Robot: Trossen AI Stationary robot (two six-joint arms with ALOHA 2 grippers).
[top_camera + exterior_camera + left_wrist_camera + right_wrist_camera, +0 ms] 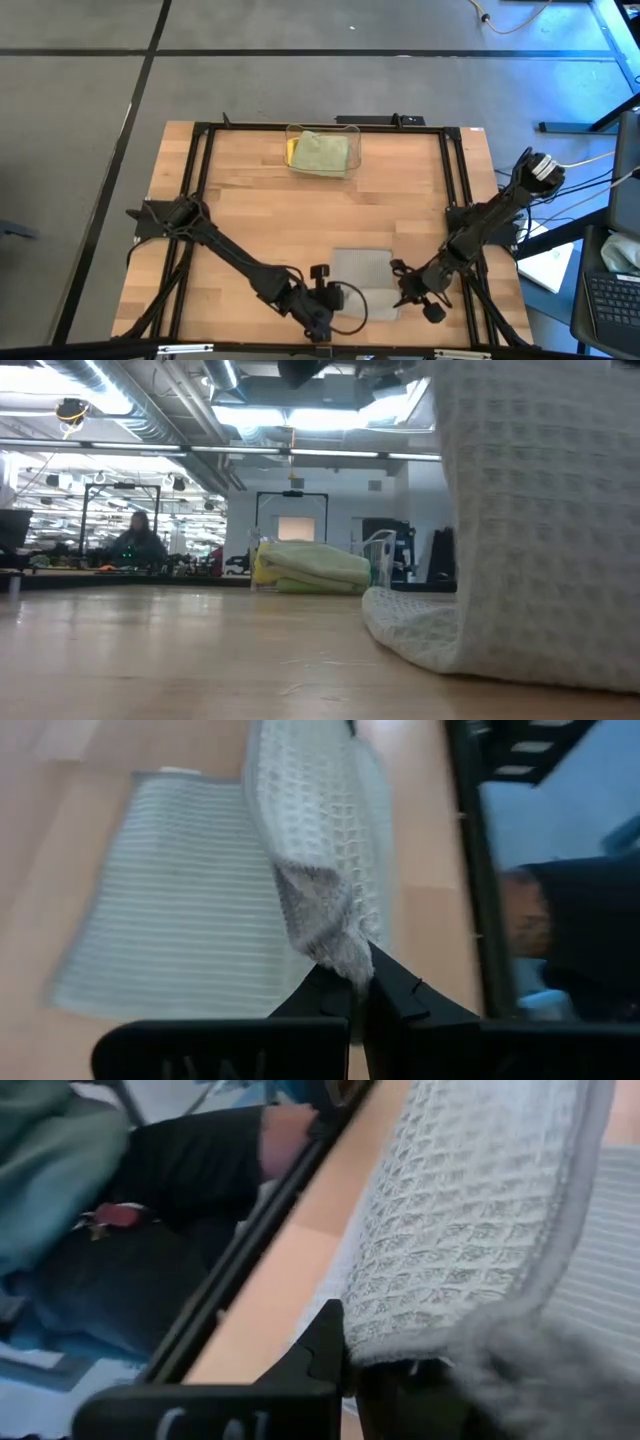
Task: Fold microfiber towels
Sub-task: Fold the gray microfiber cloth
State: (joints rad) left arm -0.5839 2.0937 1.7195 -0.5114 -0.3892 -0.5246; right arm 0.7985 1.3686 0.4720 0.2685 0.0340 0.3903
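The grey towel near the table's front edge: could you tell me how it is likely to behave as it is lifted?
The grey towel is probably floppy: held by the left gripper and right gripper, it sags and curls. Its waffle weave likely grips well rather than slipping. It seems light, since two corner pinches raise its edge.

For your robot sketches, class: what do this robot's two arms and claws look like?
Both arms are dark, slim and jointed, with black cables running along them. The left arm has a cable loop near its left claw. The right arm carries a pale cuff near its base and ends in the right claw. Close up, the fingers are matte black and wedge-shaped.
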